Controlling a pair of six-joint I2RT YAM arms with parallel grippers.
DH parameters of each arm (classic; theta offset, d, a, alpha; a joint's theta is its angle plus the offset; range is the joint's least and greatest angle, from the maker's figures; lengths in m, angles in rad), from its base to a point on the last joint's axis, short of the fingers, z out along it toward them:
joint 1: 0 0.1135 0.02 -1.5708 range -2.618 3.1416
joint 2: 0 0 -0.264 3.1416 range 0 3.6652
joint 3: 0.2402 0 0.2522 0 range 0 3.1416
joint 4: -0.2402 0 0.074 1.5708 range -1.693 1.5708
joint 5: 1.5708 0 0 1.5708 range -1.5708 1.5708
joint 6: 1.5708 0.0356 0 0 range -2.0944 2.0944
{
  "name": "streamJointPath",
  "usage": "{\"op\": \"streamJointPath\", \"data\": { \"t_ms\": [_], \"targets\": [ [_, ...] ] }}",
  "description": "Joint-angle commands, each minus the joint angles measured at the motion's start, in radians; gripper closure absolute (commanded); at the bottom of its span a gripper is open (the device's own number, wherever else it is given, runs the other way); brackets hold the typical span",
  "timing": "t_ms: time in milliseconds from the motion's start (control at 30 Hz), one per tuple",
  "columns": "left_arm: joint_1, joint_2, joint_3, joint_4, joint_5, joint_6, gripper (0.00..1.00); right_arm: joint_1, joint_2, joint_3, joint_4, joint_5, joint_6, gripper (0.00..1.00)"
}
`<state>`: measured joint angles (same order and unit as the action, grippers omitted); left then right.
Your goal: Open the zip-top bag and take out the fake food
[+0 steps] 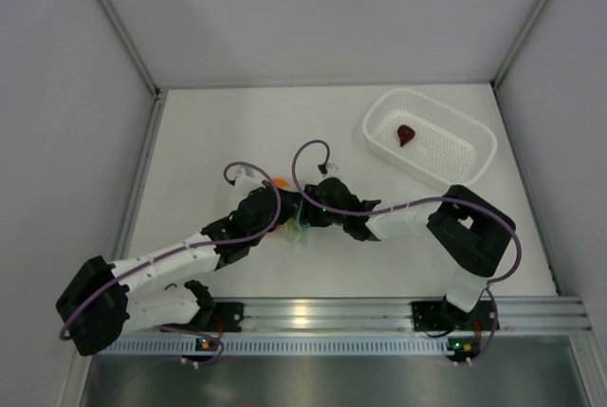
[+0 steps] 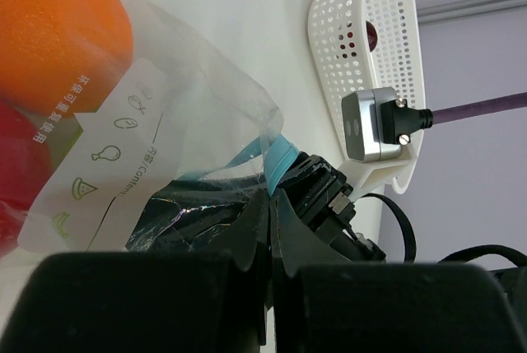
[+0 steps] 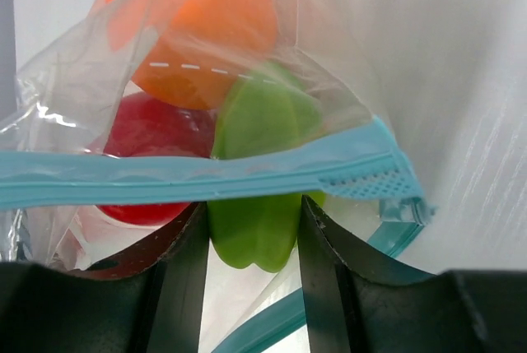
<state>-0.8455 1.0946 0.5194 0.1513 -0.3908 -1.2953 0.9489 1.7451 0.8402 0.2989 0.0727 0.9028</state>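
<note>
The zip-top bag (image 3: 74, 114) is clear and crinkly, and its blue-teal zip strip (image 3: 206, 176) stands parted from the lower strip. My left gripper (image 2: 272, 205) is shut on the bag's strip (image 2: 280, 160) at one end of the mouth. My right gripper (image 3: 251, 205) reaches into the mouth, both fingers pressed against the sides of the lime-green fake food piece (image 3: 251, 234). Deeper in the bag lie a red ball (image 3: 156, 135) and an orange ball (image 3: 206, 32). From above, both grippers (image 1: 298, 212) meet over the bag at mid-table. A maroon piece (image 1: 405, 135) lies in the basket.
The white perforated basket (image 1: 465, 156) stands at the back right, an arm's reach from the bag. White walls with metal posts close the table on the left, right and back. The right arm's purple cable (image 1: 313, 151) loops over the bag area.
</note>
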Motion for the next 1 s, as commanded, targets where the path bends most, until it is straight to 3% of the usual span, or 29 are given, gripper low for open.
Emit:
{"op": "streamJointPath", "data": {
  "t_ms": [0,233,967],
  "targets": [
    [-0.020,-0.015,-0.012,0.077,0.053,-0.007,1.00,0.040,-0.044,0.010,-0.044,0.013,-0.058,0.72],
    [-0.018,-0.015,-0.022,0.077,0.047,-0.002,1.00,0.039,-0.071,0.008,-0.055,0.012,-0.076,0.76],
    [-0.018,0.021,-0.022,0.077,0.043,0.013,1.00,0.039,-0.337,-0.059,-0.115,0.025,-0.119,0.75]
  ]
}}
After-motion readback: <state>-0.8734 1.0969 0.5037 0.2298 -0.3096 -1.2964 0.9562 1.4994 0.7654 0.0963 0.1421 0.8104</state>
